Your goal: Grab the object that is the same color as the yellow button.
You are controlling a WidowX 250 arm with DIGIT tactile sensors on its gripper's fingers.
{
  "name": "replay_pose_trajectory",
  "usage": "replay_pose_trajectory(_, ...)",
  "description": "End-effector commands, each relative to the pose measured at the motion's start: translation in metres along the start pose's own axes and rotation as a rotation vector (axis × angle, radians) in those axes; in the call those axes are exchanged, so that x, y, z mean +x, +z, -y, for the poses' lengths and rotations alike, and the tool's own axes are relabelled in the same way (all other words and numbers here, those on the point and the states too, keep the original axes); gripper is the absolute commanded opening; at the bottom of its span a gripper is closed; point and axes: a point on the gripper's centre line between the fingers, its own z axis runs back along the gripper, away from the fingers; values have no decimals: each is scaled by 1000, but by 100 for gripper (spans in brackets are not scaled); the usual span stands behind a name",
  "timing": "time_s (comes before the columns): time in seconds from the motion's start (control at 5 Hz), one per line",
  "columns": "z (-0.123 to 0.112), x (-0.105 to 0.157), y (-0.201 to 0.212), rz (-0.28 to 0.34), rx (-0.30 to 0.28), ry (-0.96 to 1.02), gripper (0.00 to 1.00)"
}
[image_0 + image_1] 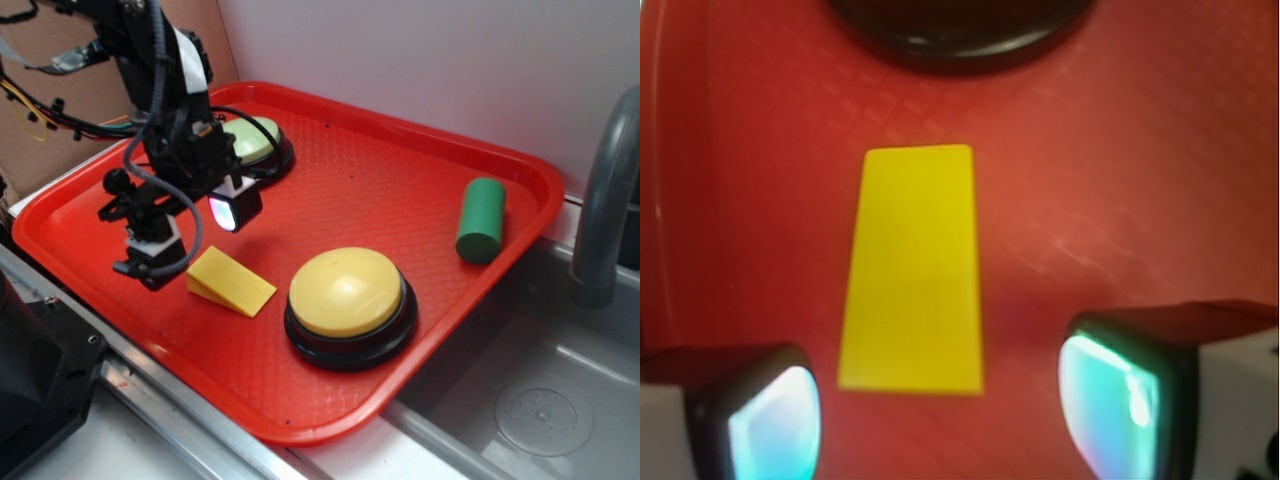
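Note:
The object, a small yellow wedge (230,281), lies flat on the red tray (400,170), just left of the big yellow button (346,291) on its black base. My gripper (195,235) hangs open just above and left of the wedge's thick end. In the wrist view the wedge (914,268) stretches away from the gap between my two glowing fingertips (775,425), and my gripper (940,420) holds nothing. The button's black base (960,35) fills the top edge.
A pale green button (252,140) on a black base sits behind the arm at the tray's back. A green cylinder (481,220) lies near the tray's right rim. A grey sink (540,400) and faucet (605,200) stand to the right.

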Motion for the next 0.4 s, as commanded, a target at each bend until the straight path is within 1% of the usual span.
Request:
replay_pose_trajectory(0.0, 10, 15, -14, -27, 44, 9, 90)
replay_pose_trajectory(0.2, 9, 13, -16, -47, 62, 18, 0)
